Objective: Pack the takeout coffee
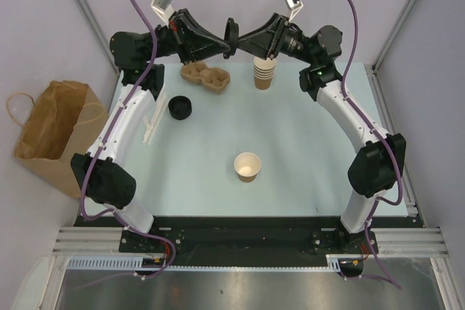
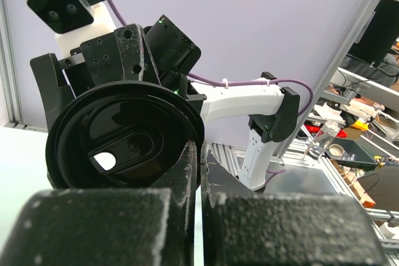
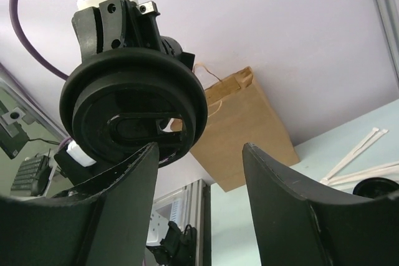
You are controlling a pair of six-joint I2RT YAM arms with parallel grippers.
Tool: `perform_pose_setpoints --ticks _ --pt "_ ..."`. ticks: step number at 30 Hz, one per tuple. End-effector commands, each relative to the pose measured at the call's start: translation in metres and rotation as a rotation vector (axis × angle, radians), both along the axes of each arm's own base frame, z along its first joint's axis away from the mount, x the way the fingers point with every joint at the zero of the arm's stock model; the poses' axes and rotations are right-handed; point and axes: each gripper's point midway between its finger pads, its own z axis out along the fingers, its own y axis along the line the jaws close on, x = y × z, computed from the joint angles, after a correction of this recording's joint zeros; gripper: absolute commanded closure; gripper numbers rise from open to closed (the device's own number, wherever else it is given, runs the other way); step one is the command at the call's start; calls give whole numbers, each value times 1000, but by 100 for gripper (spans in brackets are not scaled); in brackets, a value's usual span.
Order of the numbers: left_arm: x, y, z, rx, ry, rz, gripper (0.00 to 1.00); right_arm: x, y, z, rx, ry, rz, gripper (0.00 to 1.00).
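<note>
The left jaws, raised above the far side of the table [image 1: 305, 150] by the left arm [image 1: 131, 117], are closed on the rim of a black lid [image 1: 231, 33]. The lid is held upright on its edge. In the left wrist view it [image 2: 124, 135] is seen pinched at its right edge between the two fingertips.

The right jaws, at the end of the right arm [image 1: 349, 117], are held open and are pointed at the lid from the opposite side. In the right wrist view the lid [image 3: 134, 107] is seen ahead of them, overlapped by one finger rather than centred in the gap. Whether it is touched cannot be told.

The paper cup [image 1: 247, 166] of the takeout coffee is found upright and lidless near the middle of the table, well apart from the raised lid.

A stack of paper cups [image 1: 264, 72] is placed at the far side, below the right jaws, with a pulp cup carrier [image 1: 205, 75] near it. A second black lid [image 1: 179, 107] and white stirrers [image 1: 154, 117] are laid near the left arm. A brown paper bag [image 1: 54, 136] is stood open beyond the table's left edge.
</note>
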Motion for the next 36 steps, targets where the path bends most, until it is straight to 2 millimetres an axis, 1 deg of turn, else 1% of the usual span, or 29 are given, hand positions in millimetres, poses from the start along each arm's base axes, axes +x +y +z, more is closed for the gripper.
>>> perform_pose_setpoints --ticks 1,6,12,15,18,23,26,29,31,34,35,36 --pt "-18 5 19 -17 -91 -1 100 -19 -5 38 49 -103 9 41" --pt "-21 4 16 -15 -83 -6 100 -26 0 42 55 -119 31 43" --pt "-23 4 20 -22 -92 -6 100 -30 4 42 59 -106 44 45" --pt "-22 4 20 -20 -95 -8 100 -26 4 40 56 -103 42 48" --pt "-22 3 21 -20 -96 -10 100 -24 4 37 52 -96 42 49" --pt "-23 3 24 -21 -102 -12 100 -17 3 29 47 -74 31 47" --pt "-22 2 24 -22 -104 -11 100 -17 2 33 50 -86 31 47" --pt "-23 3 27 -25 -117 -12 100 -14 1 28 43 -77 32 48" --pt "-23 3 29 -26 -123 -12 100 -14 1 28 46 -79 33 50" --pt "-23 2 31 -28 -127 -12 100 -15 1 30 47 -92 39 56" --pt "-23 2 30 -28 -123 -13 100 -16 2 32 50 -100 42 62" --pt "-23 2 31 -29 -124 -12 100 -17 1 33 51 -104 43 65"
